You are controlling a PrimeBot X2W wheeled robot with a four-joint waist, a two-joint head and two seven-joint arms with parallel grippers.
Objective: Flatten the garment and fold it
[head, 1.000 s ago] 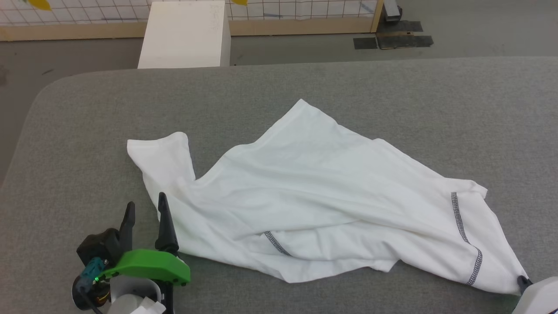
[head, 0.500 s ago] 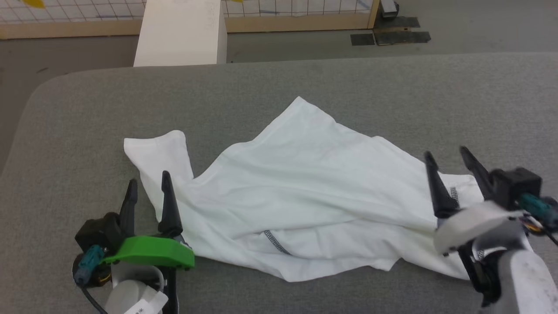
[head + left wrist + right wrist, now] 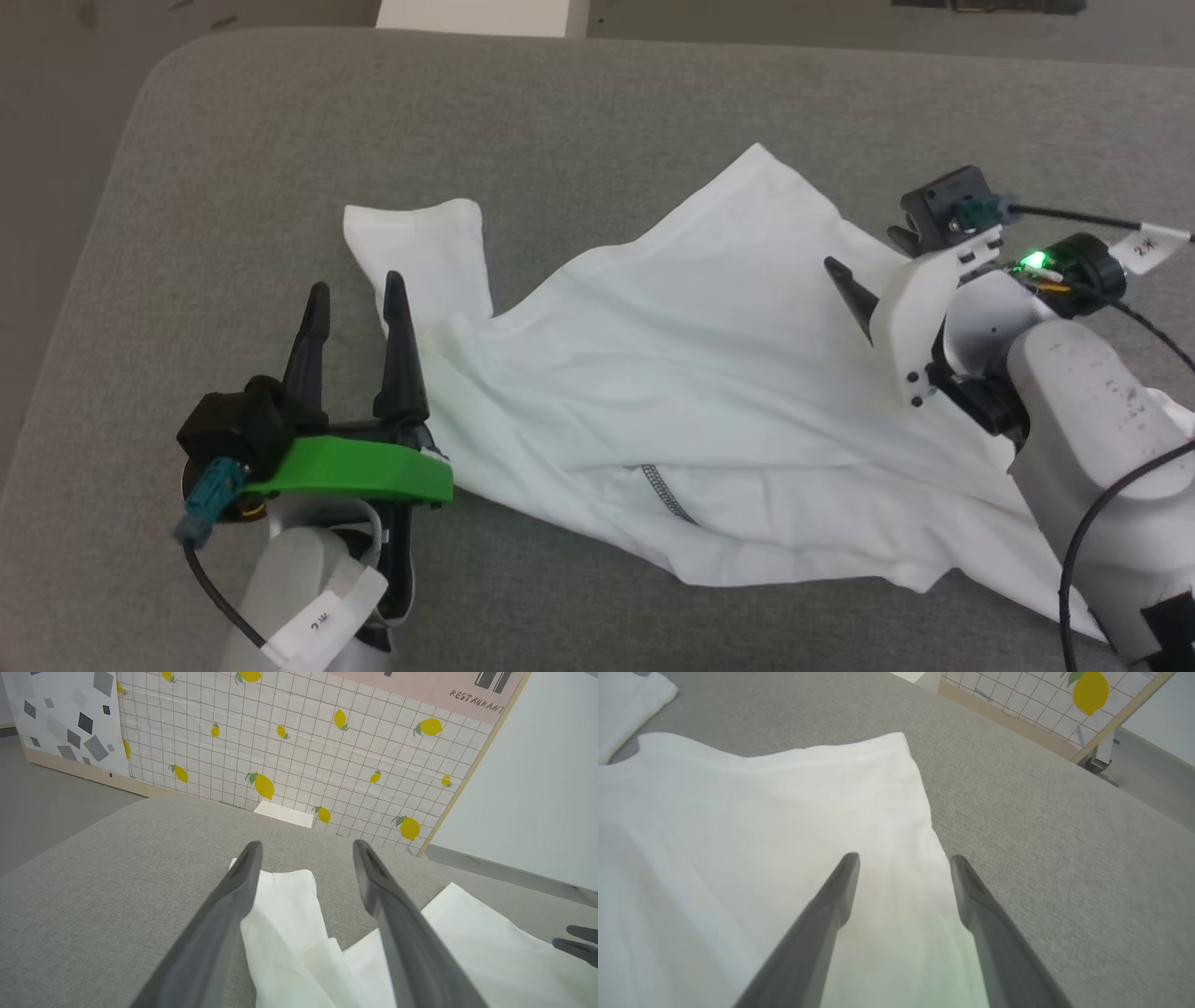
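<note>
Both empty (jaws spread), left gripper (image 3: 357,283), right gripper (image 3: 904,857), over rumpled garment (image 3: 672,373)

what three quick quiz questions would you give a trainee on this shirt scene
1. True or false: the left gripper is shut on the shirt.
2. The right gripper is over: A the shirt, B a cup, C a box?
3. Is the shirt lying flat on the table yet?
Key: 1 false, it is open. 2 A. 3 No, it is rumpled.

"RESTAURAN" lettering, on pink wall panel (image 3: 434,686)
</note>
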